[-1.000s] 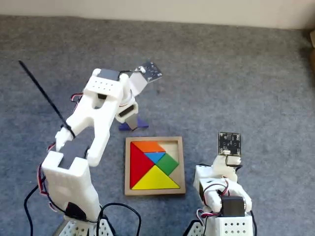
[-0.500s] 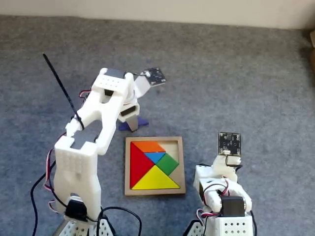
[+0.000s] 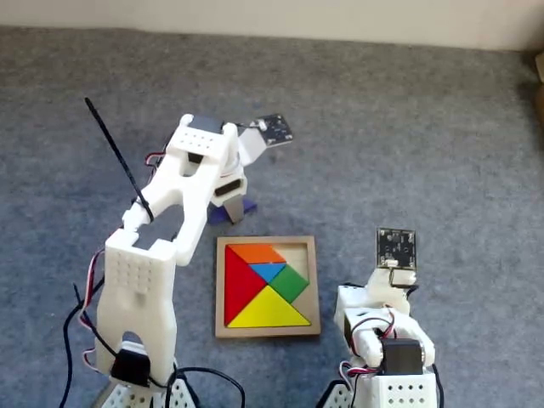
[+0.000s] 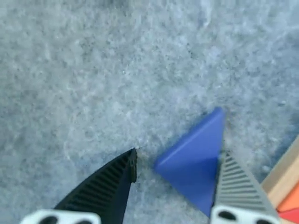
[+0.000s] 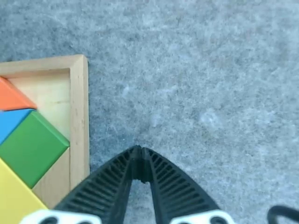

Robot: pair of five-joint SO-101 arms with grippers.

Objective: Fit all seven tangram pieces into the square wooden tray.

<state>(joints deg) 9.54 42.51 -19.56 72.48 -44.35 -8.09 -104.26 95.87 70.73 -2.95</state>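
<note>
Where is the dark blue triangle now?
In the high view, the dark blue triangle lies between the left gripper's open fingers, just beyond the wooden tray's far left corner.

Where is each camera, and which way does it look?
High: overhead, looking down on left arm, right arm and the wooden tray.
Left wrist: on the left arm, looking past the open left gripper at the blue triangle.
Right wrist: on the right arm, facing carpet past the shut right gripper.
All show the tray.
</note>
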